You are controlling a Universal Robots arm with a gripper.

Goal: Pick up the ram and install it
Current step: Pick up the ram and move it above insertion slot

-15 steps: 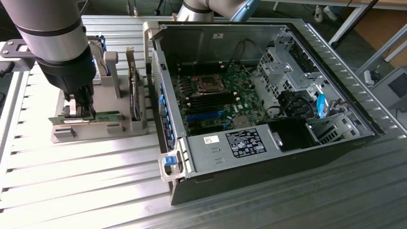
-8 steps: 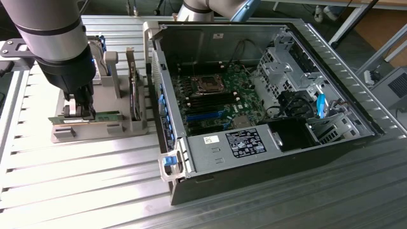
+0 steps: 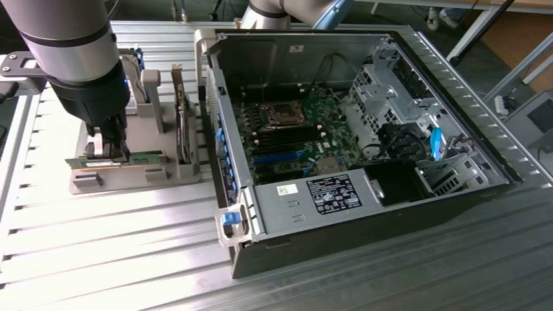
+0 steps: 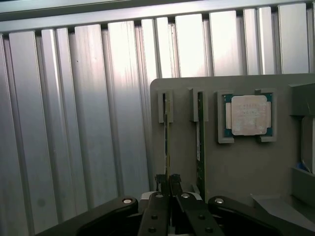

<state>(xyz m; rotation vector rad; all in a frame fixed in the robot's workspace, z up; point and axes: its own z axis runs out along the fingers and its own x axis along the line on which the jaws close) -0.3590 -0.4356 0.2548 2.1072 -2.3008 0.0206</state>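
Note:
The ram (image 3: 138, 159), a thin green stick with a white label, is held on edge just above its slot in the grey holder (image 3: 129, 178) at the exterior view's left. My gripper (image 3: 111, 153) has come straight down onto it. In the wrist view the two black fingers (image 4: 158, 183) are pressed together on the ram's (image 4: 167, 137) thin upper edge, so my gripper (image 4: 168, 180) is shut on it. An identical stick (image 4: 200, 137) stands in the neighbouring slot, just beside the fingers. The ram's far end is lifted clear of the holder's end bracket.
A square silver processor (image 4: 248, 114) lies in a pocket of the holder (image 4: 236, 162). A dark expansion card (image 3: 182, 126) stands upright to the right of the gripper. The open computer case (image 3: 285, 214) with its motherboard (image 3: 289, 133) lies to the exterior view's right on the ribbed metal table (image 3: 112, 259).

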